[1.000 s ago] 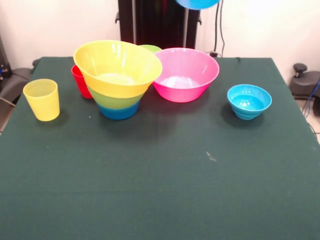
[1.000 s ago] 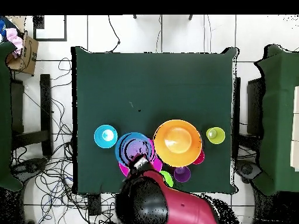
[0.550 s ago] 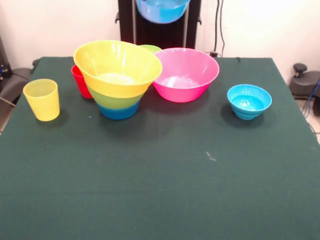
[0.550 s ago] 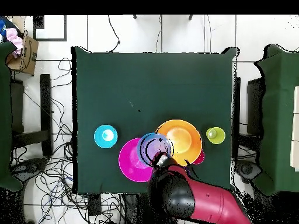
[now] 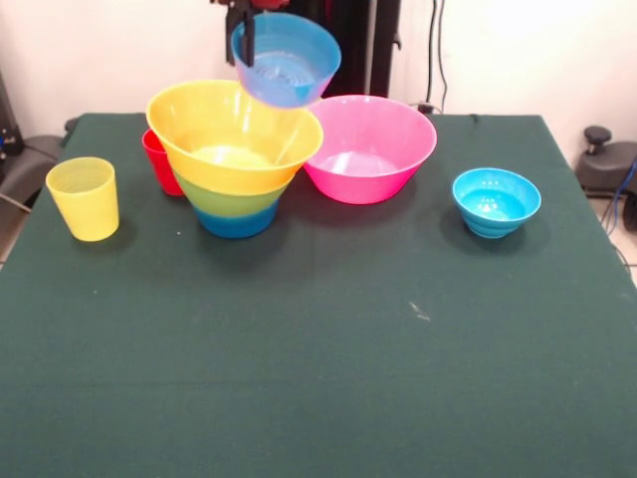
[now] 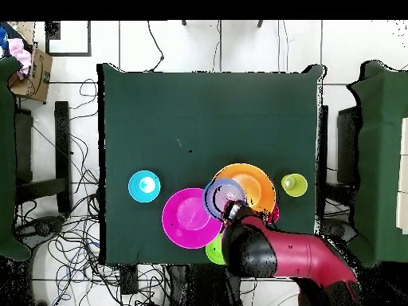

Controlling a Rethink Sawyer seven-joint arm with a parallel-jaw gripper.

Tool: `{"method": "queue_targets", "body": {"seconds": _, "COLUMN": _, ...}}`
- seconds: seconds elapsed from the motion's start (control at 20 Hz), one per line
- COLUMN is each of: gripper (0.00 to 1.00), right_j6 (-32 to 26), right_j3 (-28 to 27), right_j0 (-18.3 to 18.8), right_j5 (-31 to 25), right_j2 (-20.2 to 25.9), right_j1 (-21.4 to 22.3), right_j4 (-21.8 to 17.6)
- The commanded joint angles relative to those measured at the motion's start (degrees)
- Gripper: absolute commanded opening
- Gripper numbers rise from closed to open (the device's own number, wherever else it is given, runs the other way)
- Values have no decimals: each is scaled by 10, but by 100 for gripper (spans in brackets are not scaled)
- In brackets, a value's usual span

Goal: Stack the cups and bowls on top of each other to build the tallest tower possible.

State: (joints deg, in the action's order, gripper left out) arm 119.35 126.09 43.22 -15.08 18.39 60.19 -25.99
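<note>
Gripper (image 5: 246,30) hangs at the top of the front view with one dark finger (image 5: 247,40) clamped over the rim of a blue bowl (image 5: 286,60), which it holds in the air, tilted, with its open side turned toward the camera. That raised bowl sits above the far right rim of the orange bowl (image 5: 235,134), and in the overhead view (image 6: 224,197) it overlaps the edge of the orange bowl (image 6: 253,185) on the side nearest the pink bowl (image 6: 190,218). The orange bowl is the top of a short tower (image 5: 232,189): it sits, leaning a little, in a green bowl (image 5: 229,201), which sits in a blue bowl at the bottom (image 5: 235,223) on the dark green table (image 5: 318,358). A red cup (image 5: 159,161) stands just behind the tower on its left side, partly hidden by it. A yellow cup (image 5: 85,198) stands upright by itself further left, apart from the tower. The pink bowl (image 5: 370,147) rests open side up just to the right of the tower, its rim close to the orange bowl's rim. Another blue bowl (image 5: 496,201) sits alone to the right, well apart from the pink one. From above, a small green bowl (image 6: 213,251) shows beside the red arm (image 6: 287,255).
</note>
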Motion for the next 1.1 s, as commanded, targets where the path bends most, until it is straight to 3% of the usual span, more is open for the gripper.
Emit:
{"method": "queue_targets", "body": {"seconds": 0.05, "gripper": 0, "right_j6": -61, "right_j3": -48, "right_j0": 19, "right_j5": 24, "right_j2": 42, "right_j1": -80, "right_j4": -86}}
{"method": "queue_targets", "body": {"seconds": 0.6, "gripper": 0, "right_j6": -54, "right_j3": -77, "right_j0": 42, "right_j5": 26, "right_j2": 57, "right_j1": -104, "right_j4": -132}}
{"method": "queue_targets", "body": {"seconds": 1.1, "gripper": 0, "right_j6": -30, "right_j3": -104, "right_j0": 33, "right_j5": 47, "right_j2": 39, "right_j1": -137, "right_j4": -173}}
